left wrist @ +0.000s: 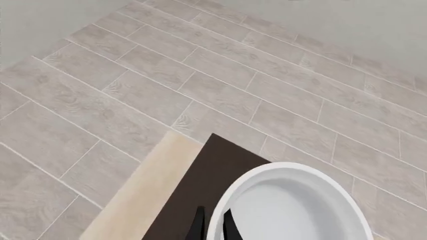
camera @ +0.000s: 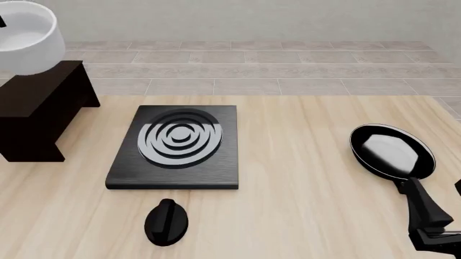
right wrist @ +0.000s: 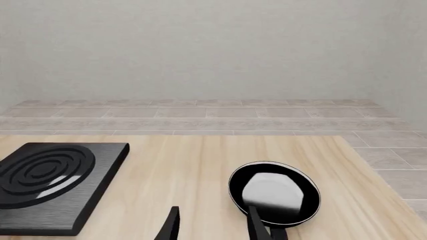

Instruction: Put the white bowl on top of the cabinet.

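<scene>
1. Closest to the front camera, the right gripper [camera: 455, 216] sits at the table's near right corner; its wrist view shows two dark fingers [right wrist: 170, 226] spread apart with nothing between them.
2. Just ahead of those fingers lies the frying pan [camera: 392, 151], its handle [camera: 420, 200] pointing back toward the gripper and a pale reflection in its black base.
3. At the far left, the left gripper [left wrist: 212, 227] shows only as two dark fingertips [left wrist: 198, 226] straddling the wall of the bowl [left wrist: 293, 205]: one finger outside the rim, one inside, pinching it.
4. In the front view the bowl [camera: 25, 35] hangs upright in the top left corner, above the cabinet [camera: 40, 110] and clear of its top; a gap shows between the bowl's base and the dark surface.
5. From the left wrist view the bowl's open mouth overlaps the cabinet's far corner, with tiled floor [left wrist: 200, 75] beyond it.
6. On the table [camera: 303, 178], the cabinet stands at the left edge.
7. To its right, near the middle, lies the stove plate [camera: 176, 147] with silver rings.
8. A black knob [camera: 166, 222] lies just in front of the plate, apart from it.
</scene>
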